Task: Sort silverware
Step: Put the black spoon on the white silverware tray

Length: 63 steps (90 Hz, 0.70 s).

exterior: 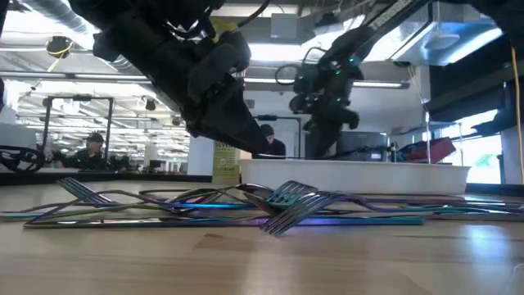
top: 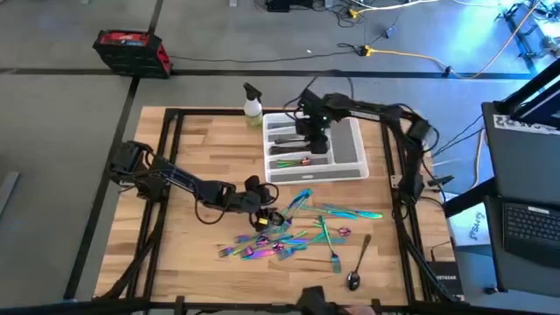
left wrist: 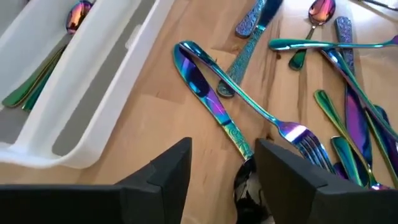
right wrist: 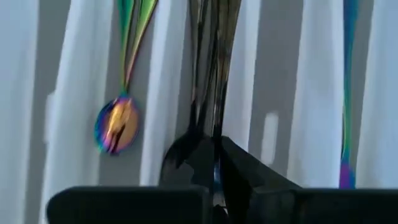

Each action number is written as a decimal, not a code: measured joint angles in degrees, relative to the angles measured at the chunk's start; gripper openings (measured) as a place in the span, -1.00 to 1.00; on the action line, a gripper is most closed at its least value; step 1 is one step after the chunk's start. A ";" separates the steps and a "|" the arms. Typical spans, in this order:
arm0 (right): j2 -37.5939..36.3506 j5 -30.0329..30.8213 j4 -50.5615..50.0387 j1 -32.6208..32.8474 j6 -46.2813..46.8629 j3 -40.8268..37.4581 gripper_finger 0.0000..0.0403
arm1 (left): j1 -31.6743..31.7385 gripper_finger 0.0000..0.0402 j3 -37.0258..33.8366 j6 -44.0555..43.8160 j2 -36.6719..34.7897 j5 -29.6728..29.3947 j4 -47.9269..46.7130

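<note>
2 spoons (right wrist: 118, 127) lie in white tray (top: 354, 150) compartment beside right claw (right wrist: 214, 155).

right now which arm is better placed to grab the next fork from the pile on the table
Left. Its gripper hovers with open fingers right at the edge of the silverware pile, a fork just ahead of it. The right gripper is over the white tray, fingers shut on a dark utensil.
</note>
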 joint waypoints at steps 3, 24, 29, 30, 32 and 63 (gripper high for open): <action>0.72 -0.09 0.11 0.04 -0.02 0.70 -1.00 | -0.02 -0.19 0.00 0.08 0.00 -0.06 0.04; 1.55 -1.41 0.32 0.02 0.02 1.00 -0.97 | 0.29 -0.19 0.00 -1.88 0.00 -1.00 -0.49; 1.55 -1.41 0.10 0.02 0.02 1.00 -0.93 | 0.33 -0.19 0.07 -1.85 0.00 -1.78 -0.53; 1.55 -1.41 0.09 0.02 0.02 1.00 -0.92 | 0.33 -0.19 0.11 -1.86 0.00 -2.00 -0.59; 1.55 -1.41 0.12 0.02 0.04 1.00 -0.90 | 0.33 -0.19 0.30 -1.84 0.00 -2.37 -0.73; 0.72 -1.43 1.12 1.67 6.68 0.91 -0.46 | -0.98 -0.19 1.80 -0.78 -5.75 -13.62 -7.69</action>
